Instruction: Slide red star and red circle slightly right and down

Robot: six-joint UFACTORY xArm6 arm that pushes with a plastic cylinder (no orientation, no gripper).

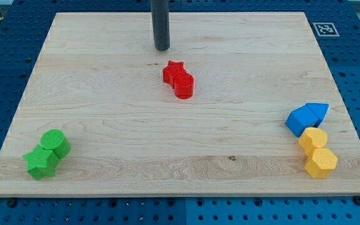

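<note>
The red star (174, 70) and the red circle (184, 85) lie flat near the middle of the surface (105, 112). They touch. The circle sits just below and right of the star.

The dark rod hangs upright from the view's top, my tip (162, 48) set down left of centre.

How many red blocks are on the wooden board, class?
2. The red star sits near the board's middle towards the view's top; the red circle touches it at its lower right. My tip stands just above-left of them. None looks hidden.
</note>
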